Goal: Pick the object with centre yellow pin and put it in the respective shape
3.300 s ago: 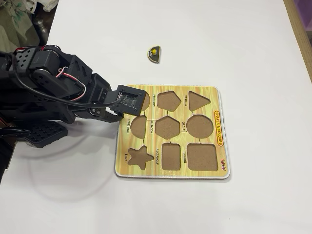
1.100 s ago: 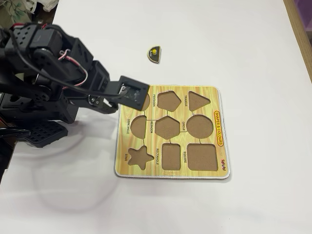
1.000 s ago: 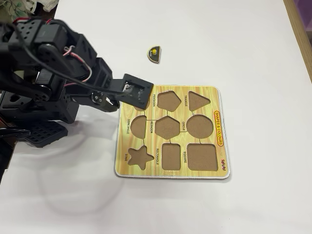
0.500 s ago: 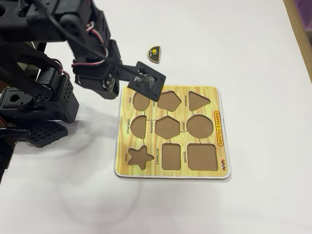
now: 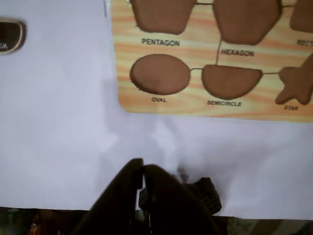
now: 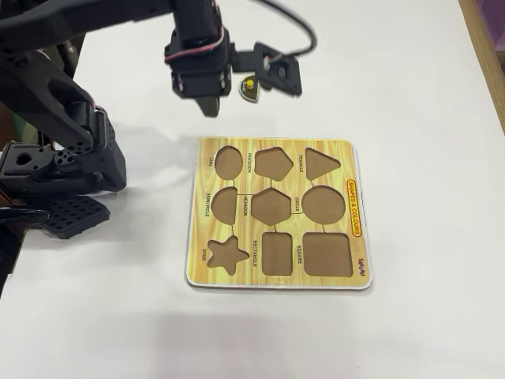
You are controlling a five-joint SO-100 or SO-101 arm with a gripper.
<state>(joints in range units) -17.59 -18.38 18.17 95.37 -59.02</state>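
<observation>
White bench point(image 6: 410, 95); end effector point(image 5: 143, 169) narrow, nearly closed, empty, to one side of semicircle piece point(image 6: 250, 88), beside puzzle board point(image 6: 347, 268); semicircle cut-out point(image 5: 231, 81) unfilled.

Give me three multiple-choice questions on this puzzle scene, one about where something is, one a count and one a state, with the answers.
1. Where does the semicircle piece lie?
A) on the white table, off the puzzle board
B) in the star cut-out
C) in the square cut-out

2. How many cut-outs does the puzzle board have?
A) six
B) nine
C) twelve

3. What state is the semicircle cut-out in?
A) filled by its piece
B) empty
C) half filled

Answers:
1 A: the fixed view shows the piece on the table beyond the board's edge.
2 B: the fixed view shows three rows of three.
3 B: its brown floor shows bare in both views.
</observation>
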